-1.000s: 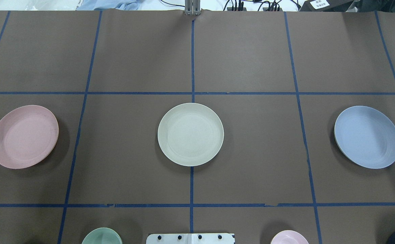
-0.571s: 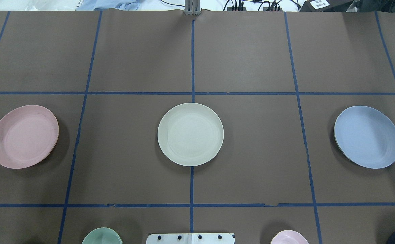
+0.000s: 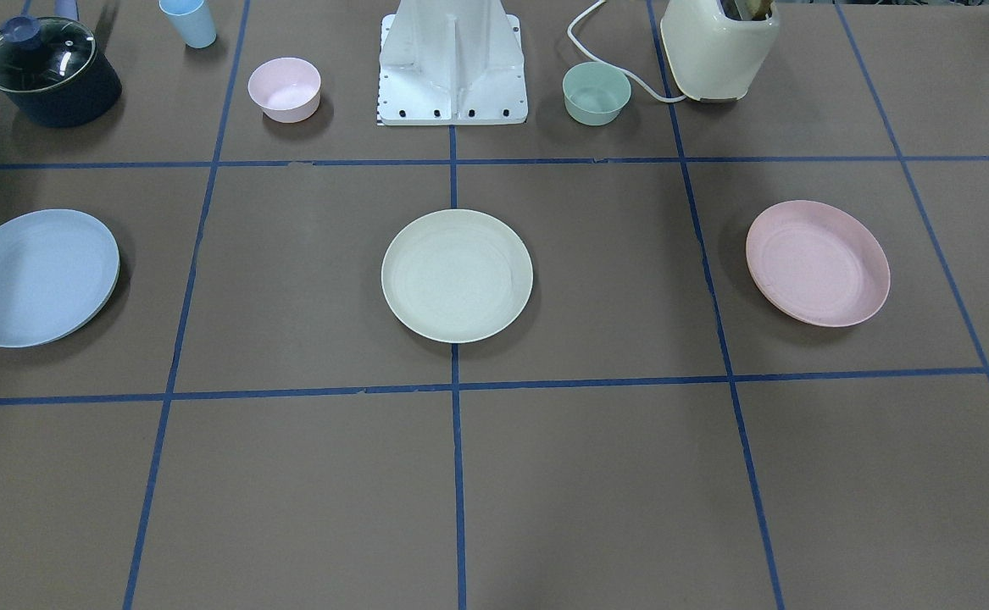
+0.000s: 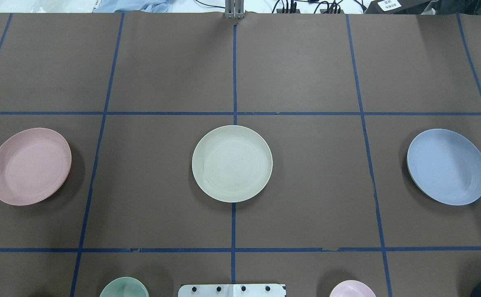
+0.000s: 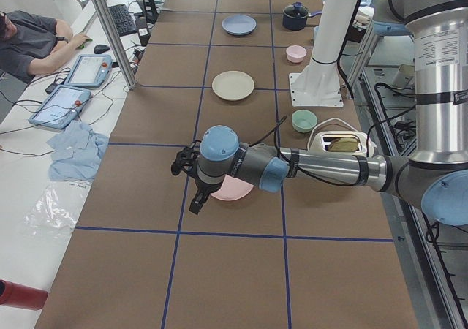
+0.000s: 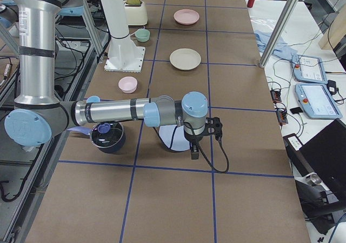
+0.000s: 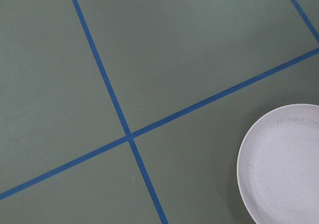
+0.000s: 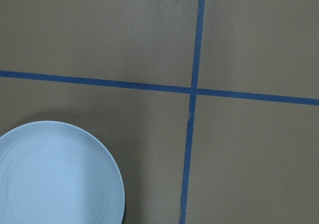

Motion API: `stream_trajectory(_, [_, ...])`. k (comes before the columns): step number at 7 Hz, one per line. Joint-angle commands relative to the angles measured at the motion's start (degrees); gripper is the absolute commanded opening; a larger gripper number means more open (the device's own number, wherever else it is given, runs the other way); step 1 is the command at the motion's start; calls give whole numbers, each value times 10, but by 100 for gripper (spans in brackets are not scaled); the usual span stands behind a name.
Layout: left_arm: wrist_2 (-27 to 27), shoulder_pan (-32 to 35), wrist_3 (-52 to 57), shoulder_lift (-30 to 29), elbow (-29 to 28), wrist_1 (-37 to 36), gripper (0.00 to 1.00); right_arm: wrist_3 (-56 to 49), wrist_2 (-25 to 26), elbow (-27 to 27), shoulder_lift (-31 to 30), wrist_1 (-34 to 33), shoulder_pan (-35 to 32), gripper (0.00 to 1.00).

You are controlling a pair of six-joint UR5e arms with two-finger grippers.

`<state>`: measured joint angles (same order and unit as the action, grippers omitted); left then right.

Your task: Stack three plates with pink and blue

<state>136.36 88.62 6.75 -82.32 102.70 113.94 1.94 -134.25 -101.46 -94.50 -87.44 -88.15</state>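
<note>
Nothing stacked yet: three plates lie well apart in a row across the tabletop [image 4: 298, 74], midway between its near and far edges.

Left end: pink plate [image 4: 29, 166] lies flat near the left edge. The left gripper [image 5: 194, 201] hangs above the table just off the plate's far-edge side. It shows only in the side view, so I cannot tell whether the fingers are apart or together.

Centre: cream plate [image 4: 232, 163] sits in the middle of the table, bare, and is the likely base for the stack.

Right end: blue plate [image 4: 447, 166] lies near the right edge. The right gripper [image 6: 193, 154] hangs over its far-edge side, finger state likewise unreadable.

Step in hand, as I judge it, is closing in on a rim. The rims are low and the plates sit flat, so come down at the rim with one finger inside and one outside, and pinch firmly. Lift level and carry to the centre. Send one arm at a time — both meeting over the cream plate risks a clash. Set each plate down concentric before letting go.
</note>
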Motion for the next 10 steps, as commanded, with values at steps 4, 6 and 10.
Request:
stream_trajectory(4, [27, -50, -25, -57, -83, 251, 100, 140, -8, 3, -6, 145, 53, 100])
stream_trajectory(6, [43, -91, -146, -45, -178, 445, 100, 141, -8, 3, -7, 147, 57, 100])
stream_trajectory(10, [-78, -216, -379, 2, -193, 515, 100, 141, -8, 3, -8, 148, 57, 100])
